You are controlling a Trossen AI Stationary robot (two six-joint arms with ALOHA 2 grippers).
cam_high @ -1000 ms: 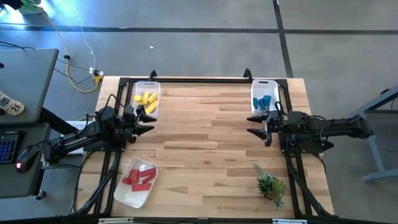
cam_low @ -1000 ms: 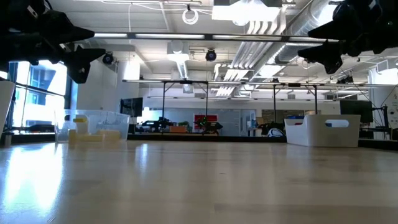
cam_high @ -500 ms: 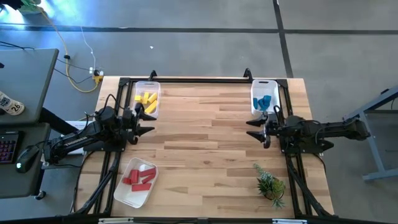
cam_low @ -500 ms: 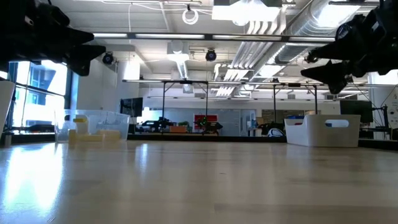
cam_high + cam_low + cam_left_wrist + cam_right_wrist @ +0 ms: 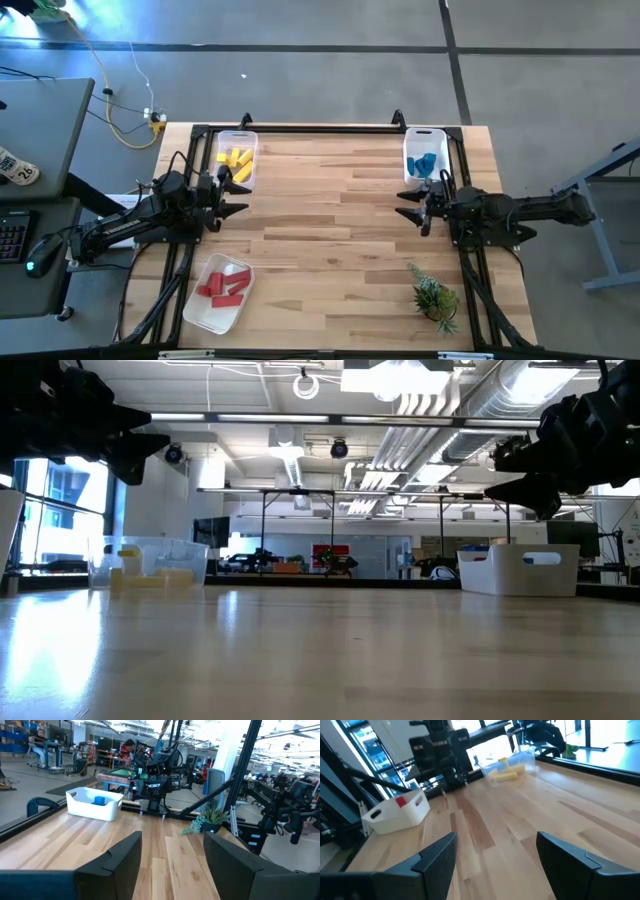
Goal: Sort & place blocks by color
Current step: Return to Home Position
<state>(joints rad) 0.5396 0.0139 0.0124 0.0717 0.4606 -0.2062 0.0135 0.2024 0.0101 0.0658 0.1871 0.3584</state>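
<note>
Blocks (image 5: pixel 223 285) sit sorted in three bins, none gripped. Red ones lie piled in the bottom white bin (image 5: pixel 205 312), on the left arm's side of the table (image 5: pixel 330 240). Yellow blocks (image 5: pixel 235 159) are in the transparent bin (image 5: pixel 234 182), also on the left arm's side but across the arm from the red. Blue blocks (image 5: pixel 426 162) are in the top white bin (image 5: pixel 424 133) on the right arm's side. I see none loose on the wood. The plant (image 5: pixel 433 298) stands by the right arm, not part of the job.

Left gripper (image 5: pixel 243 198) hangs above the table just beside the transparent bin, fingers (image 5: pixel 112 865) spread wide with nothing between them. Right gripper (image 5: pixel 408 210) hangs just beside the top white bin, also spread and carrying nothing. Its wrist view shows bare wood between the two fingers (image 5: pixel 432 860). Both are well off the surface in the low view. Sorting looks finished; the arms only need to park.

Handling, my guess: the blocks look small, solid and rigid, so light and not fragile, and a firm pinch should do no harm. Faces look smooth, probably a bit slippery, so pinch two flat opposite faces, not edges or corners.
- Cubes: any opposite pair of faces.
- Bars: across the narrow width at mid-length so they don't swing.

In the bins they lie touching at mixed angles, some close to a wall. A top piece with free sides would be the one to take. Exact stacking is too small to tell.
</note>
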